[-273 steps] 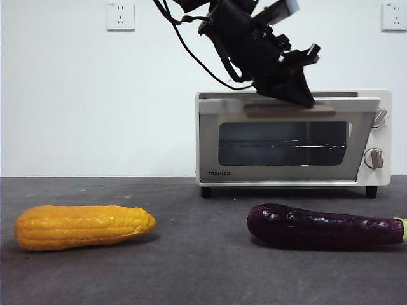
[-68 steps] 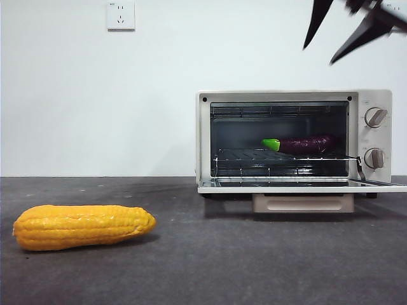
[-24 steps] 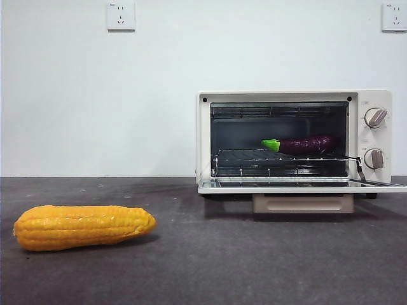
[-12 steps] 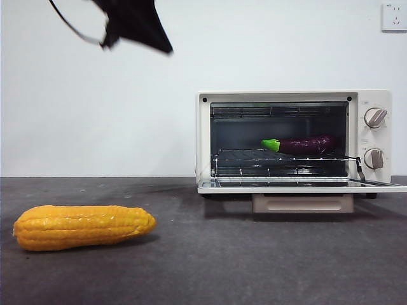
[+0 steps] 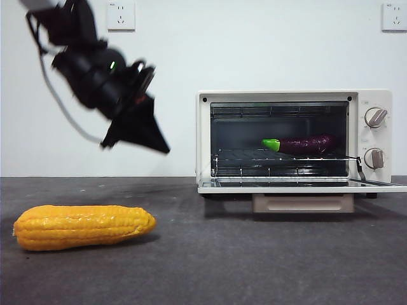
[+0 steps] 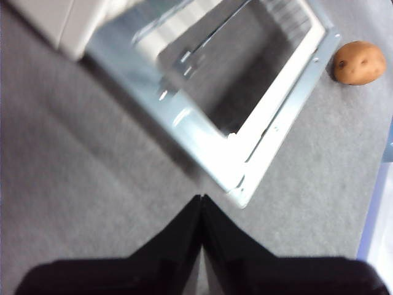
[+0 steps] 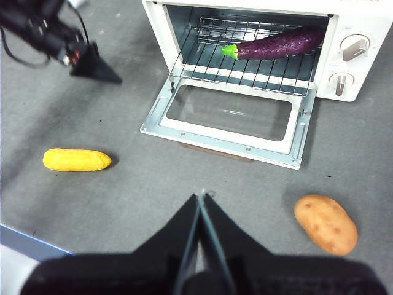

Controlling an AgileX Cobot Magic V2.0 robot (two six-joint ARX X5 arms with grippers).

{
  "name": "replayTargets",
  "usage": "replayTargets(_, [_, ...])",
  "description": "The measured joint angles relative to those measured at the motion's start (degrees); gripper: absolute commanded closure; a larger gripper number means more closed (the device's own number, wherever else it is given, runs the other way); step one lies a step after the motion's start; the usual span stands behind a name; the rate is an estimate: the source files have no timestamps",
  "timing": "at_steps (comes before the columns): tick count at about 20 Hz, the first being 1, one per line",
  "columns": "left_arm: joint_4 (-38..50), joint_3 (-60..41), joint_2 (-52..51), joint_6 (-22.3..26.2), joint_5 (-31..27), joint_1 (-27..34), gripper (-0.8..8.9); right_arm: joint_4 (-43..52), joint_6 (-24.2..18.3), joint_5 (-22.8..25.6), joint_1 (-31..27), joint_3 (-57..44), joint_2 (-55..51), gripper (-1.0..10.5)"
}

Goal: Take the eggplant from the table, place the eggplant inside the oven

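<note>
The dark-purple eggplant (image 5: 304, 145) with its green stem lies on the wire rack inside the oven (image 5: 294, 95), whose glass door (image 5: 299, 186) hangs open and flat. The right wrist view shows the eggplant (image 7: 277, 43) on that rack from above. My left gripper (image 5: 160, 149) hangs shut and empty in the air left of the oven, above the table (image 5: 222, 254); its own view shows the shut jaws (image 6: 201, 198) near the open door (image 6: 245, 153). My right gripper (image 7: 201, 195) is shut, empty, high above the table in front of the oven.
A yellow corn cob (image 5: 82, 226) lies on the table at the front left. A brown potato (image 7: 326, 224) sits on the table in front of the oven's right side. The open door juts out over the table.
The left arm has come down from the top left corner toward the oven's left side. The oven door has been opened and the eggplant put on the rack inside; the corn has not moved.
</note>
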Motion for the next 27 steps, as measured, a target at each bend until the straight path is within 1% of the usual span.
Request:
replayTargets(2, [5.4,-6.6,0.0,-1.8,2.6,0.6,8.19,0.0,0.0,0.0,0.0,0.0,0.0,9.6])
replayTargets(4, [11.2,-11.4,0.0,-3.8,3.9,0.5,8.2,0.0,0.0,0.0,0.0,0.0,0.0,9.6])
replayTargets(6, [17.0,-14.4,0.0,-6.4,5.6,0.0,8.2,0.0,-0.1,0.0,0.0,0.0,0.0,9.6])
replayTargets(9, [23.7,-15.8,0.0,-10.2,5.7,-1.7,8.2,0.0,-0.3,0.0,0.0,0.0,0.0,9.6])
replayTargets(13, [25.9,-15.9,0.0,-11.8,5.1,-4.9,8.2,0.0,-0.4,0.0,0.0,0.0,0.0,9.6])
replayTargets(17, [25.9,-16.3,0.0,-12.2,1.0,-5.6,8.2,0.0,-0.4,0.0,0.0,0.0,0.0,9.6])
replayTargets(24, [26.3,-17.9,0.3,-12.2,1.0,-4.8,8.21,0.0,-0.7,0.0,0.0,0.0,0.0,9.6])
replayTargets(27, [27.2,-17.9,2.5,-12.6,1.4,-5.2,8.21,0.0,-0.7,0.0,0.0,0.0,0.0,9.6])
